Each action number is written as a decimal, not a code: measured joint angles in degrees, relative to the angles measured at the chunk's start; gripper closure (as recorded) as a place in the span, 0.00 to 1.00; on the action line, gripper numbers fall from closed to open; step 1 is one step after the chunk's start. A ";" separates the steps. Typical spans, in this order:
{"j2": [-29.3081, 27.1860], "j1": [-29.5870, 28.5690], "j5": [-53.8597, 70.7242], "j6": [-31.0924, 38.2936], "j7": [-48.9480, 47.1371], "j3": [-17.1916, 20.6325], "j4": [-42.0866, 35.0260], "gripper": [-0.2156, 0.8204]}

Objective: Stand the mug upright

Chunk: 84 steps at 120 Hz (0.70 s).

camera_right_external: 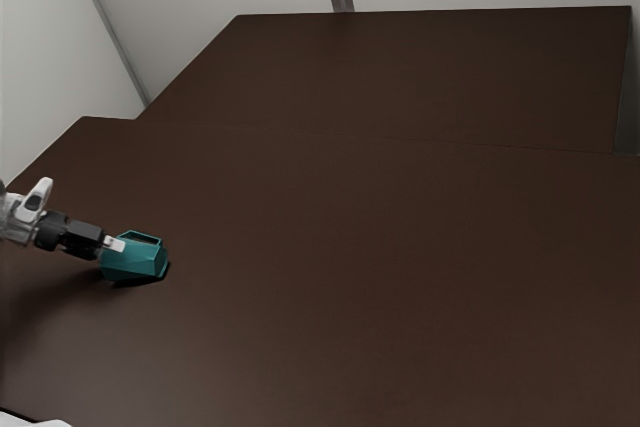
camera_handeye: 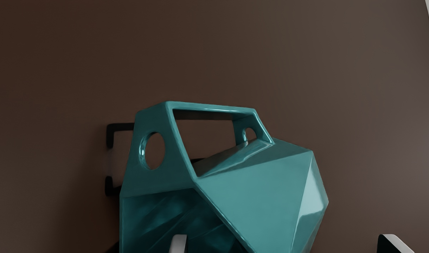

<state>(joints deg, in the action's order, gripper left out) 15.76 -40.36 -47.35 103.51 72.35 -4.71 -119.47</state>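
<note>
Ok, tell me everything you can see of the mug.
The mug is glossy teal, faceted, ceramic-looking, and lies on its side on the table. Its handle is an angular open frame with round holes in two sides. The dark hollow is partly in view. One finger of the open hand overlaps it; I cannot tell whether they touch.
</note>
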 joint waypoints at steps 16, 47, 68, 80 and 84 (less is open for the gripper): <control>0.06 0.16 -0.13 -0.12 -0.20 0.27 -0.06 0.23; 0.10 0.41 -0.19 -0.23 -0.48 0.49 -0.08 0.48; 0.00 0.38 -0.19 -0.26 -0.60 0.49 -0.03 0.68; -0.08 0.41 -0.18 -0.23 -0.67 0.50 0.00 0.77; -0.16 0.43 -0.16 -0.19 -0.69 0.52 0.01 0.79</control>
<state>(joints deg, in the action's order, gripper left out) 15.60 -39.93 -47.51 103.32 71.66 -4.20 -119.47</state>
